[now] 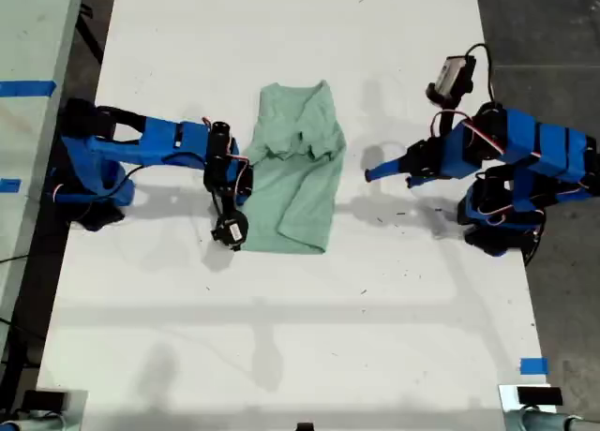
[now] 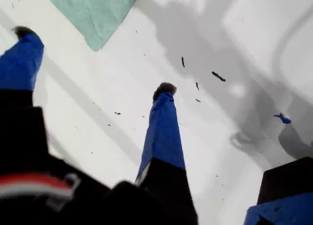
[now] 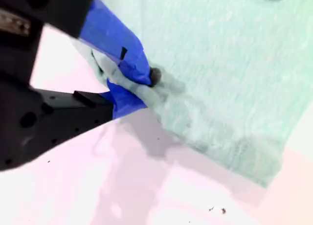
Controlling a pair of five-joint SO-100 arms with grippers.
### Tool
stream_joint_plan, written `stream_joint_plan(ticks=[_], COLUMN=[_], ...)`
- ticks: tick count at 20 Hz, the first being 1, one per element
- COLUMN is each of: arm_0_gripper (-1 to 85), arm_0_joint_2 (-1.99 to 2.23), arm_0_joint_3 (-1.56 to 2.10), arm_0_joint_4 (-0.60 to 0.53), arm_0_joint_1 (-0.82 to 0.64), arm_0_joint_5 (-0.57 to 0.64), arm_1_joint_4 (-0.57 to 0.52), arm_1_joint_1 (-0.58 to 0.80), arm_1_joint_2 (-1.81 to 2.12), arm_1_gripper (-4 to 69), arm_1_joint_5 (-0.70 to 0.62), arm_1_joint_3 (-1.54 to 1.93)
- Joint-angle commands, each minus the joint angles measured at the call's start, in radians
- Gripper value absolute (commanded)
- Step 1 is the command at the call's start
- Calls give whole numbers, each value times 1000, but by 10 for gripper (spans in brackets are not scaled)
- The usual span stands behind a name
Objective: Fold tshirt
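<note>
The tshirt (image 1: 298, 169) lies partly folded mid-table (image 1: 281, 337), nearer the far edge, its upper part bunched over itself. My second hand (image 3: 139, 83) is clamped on the cloth's side edge (a pinched ridge shows between its jaws), probably to carry that side across. My first hand (image 2: 93, 63) hangs wide apart and empty over bare table beside the shirt, likely waiting clear of the fold.

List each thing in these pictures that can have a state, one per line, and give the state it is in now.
tshirt: lying on the white table, partly folded, one edge pinched.
My first gripper: open, fingers apart over bare table, beside the tshirt's corner, holding nothing.
My second gripper: shut on the tshirt's edge, cloth bunched between its fingers.
</note>
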Motion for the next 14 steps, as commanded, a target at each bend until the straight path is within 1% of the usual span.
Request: stream_joint_plan(ticks=[1, 2, 4, 5, 7, 10, 11, 12, 13, 14], arm_0_gripper=[0, 0, 0, 0, 0, 0, 13, 74, 192, 225], arm_0_joint_2=[127, 132, 103, 63, -57, -345, -436, -514, -558, -583], arm_0_joint_3=[-75, -103, -161, -204, -310, -557, -604, -634, -637, -637], arm_0_joint_4=[38, 18, -58, -110, -252, -288, -299, -301, -298, -279], arm_0_joint_1=[-25, -28, -32, -34, -37, -57, -72, -87, -95, -100], arm_0_joint_5=[5, 28, 89, 124, 207, 270, 281, 279, 261, 239], arm_1_joint_4=[-20, -20, -21, -23, -32, -32, -32, -32, -32, -31], arm_1_joint_1=[-14, -14, -15, -17, -17, -21, -26, -31, -35, -41], arm_1_joint_2=[31, 32, 32, 32, 31, 29, 29, 29, 32, 35], arm_1_gripper=[392, 392, 392, 391, 390, 390, 389, 389, 389, 389], arm_1_joint_5=[14, 14, 17, 18, 18, 26, 31, 34, 38, 43], arm_1_joint_3=[-5, -5, -3, 0, 8, 8, 9, 9, 11, 12])
